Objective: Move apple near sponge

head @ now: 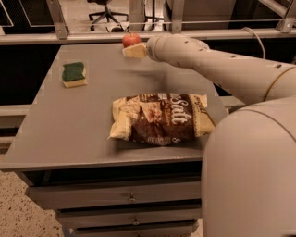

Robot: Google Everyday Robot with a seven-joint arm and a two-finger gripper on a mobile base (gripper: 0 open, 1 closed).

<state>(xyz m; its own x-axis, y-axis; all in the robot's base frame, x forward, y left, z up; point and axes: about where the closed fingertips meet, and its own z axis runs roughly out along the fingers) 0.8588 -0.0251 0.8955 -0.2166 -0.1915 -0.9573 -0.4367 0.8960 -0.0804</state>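
Observation:
The red apple (131, 39) sits at the far edge of the grey table (69, 125), near its middle. The sponge (74, 74), dark green on top with a yellow base, lies on the table's left side, well apart from the apple. My gripper (134, 51) reaches in from the right at the end of the cream arm and sits right in front of the apple, still a little short of it. The apple's lower part is hidden behind the gripper.
A large brown-and-cream chip bag (159, 118) lies near the table's front right. The arm's bulky elbow (252, 171) fills the lower right. A railing (92, 34) runs behind the table, with an office chair (106, 9) beyond. Drawers (132, 196) sit below the tabletop.

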